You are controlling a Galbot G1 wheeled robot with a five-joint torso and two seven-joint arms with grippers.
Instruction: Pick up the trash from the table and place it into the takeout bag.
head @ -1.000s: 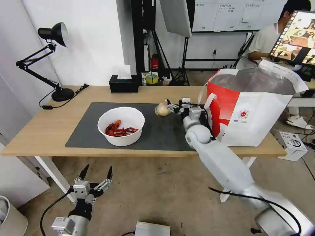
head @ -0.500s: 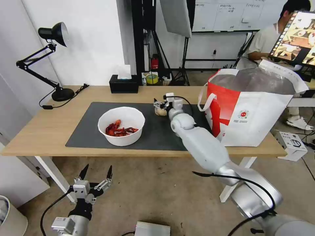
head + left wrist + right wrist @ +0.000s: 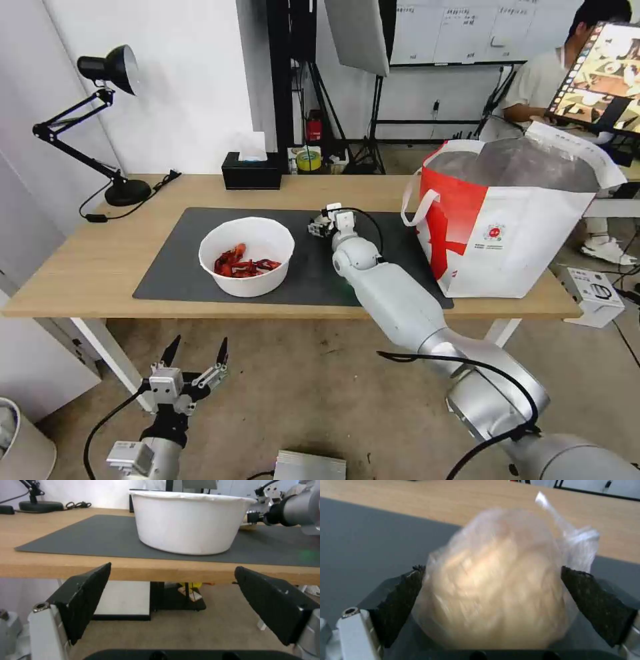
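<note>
Swinging across the dark mat from beside the takeout bag (image 3: 513, 220), the right gripper (image 3: 321, 227) now sits further toward the robot's left, over the spot where the small clear bag with the beige lump lay a second ago. In the head view the arm covers that spot. The right wrist view shows the small clear bag (image 3: 500, 585) bulging between the two black fingers (image 3: 596, 605), which flank it on both sides. They are still wide open around the plastic, not yet clamped but only bracketing it. The bag seems to rest on the mat of the surface (image 3: 87, 267), with light wood showing behind it.

For the task, this means the approach is done and a grasp on this piece of trash is about to be made; it has not yet gone into the takeout bag, which stands open near the right end of the surface.

Well apart from the gripper, the white round bowl (image 3: 247, 257) of red shells sits untouched on the mat (the left wrist view shows its white wall up close). The left gripper (image 3: 193, 363) hangs low in front of the surface's edge, about level with its top, fingers (image 3: 83, 600) spread wide and holding nothing.
</note>
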